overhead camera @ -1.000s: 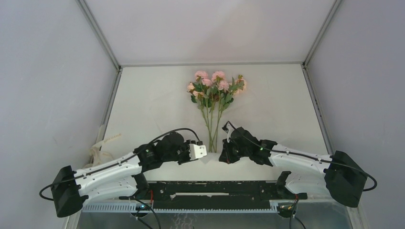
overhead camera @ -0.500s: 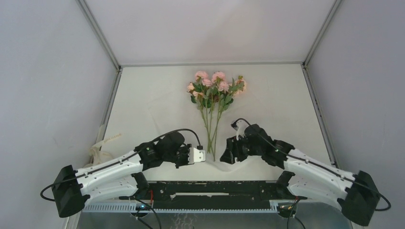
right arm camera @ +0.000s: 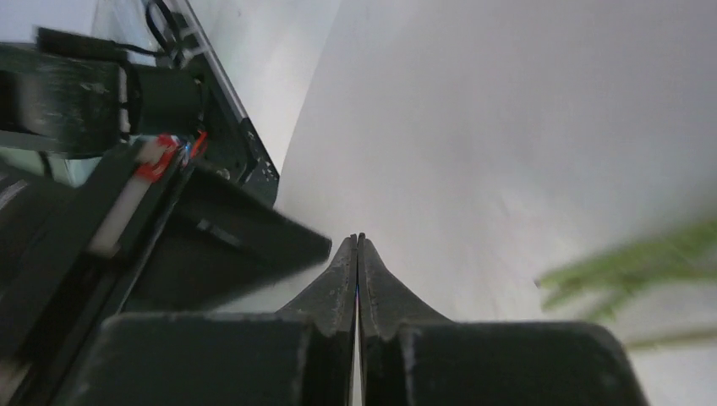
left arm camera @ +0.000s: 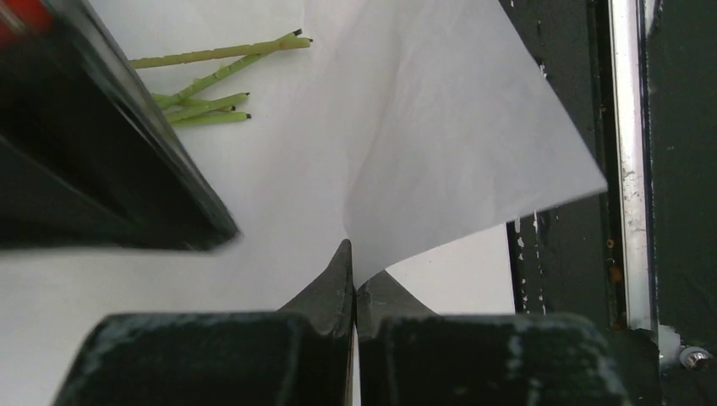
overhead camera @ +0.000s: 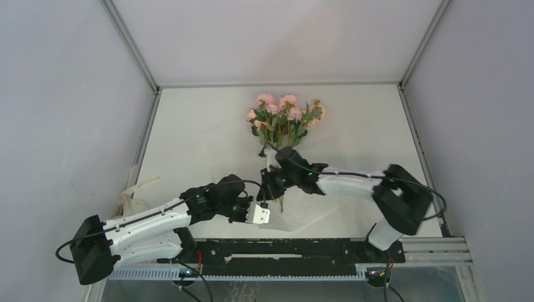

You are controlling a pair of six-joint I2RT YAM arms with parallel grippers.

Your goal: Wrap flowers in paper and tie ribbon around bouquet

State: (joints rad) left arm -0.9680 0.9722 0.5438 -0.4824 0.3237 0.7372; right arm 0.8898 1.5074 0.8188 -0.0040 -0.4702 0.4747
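White arm links [overhead camera: 148, 221], black joints [overhead camera: 403, 204], black cables [overhead camera: 443, 202]

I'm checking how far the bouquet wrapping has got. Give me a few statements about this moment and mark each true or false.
1. The left hand is shut on an edge of the paper. True.
2. The flowers sit inside a finished paper cone. False: they lie unwrapped, with only one part of the sheet lifted near the stem ends.
3. The right hand is wide open. False: its fingers are shut together.
4. The ribbon is tied round the stems. False: the stems are bare and the ribbon lies bunched at the table's left edge.
5. The rose heads point away from the arms' bases. True.
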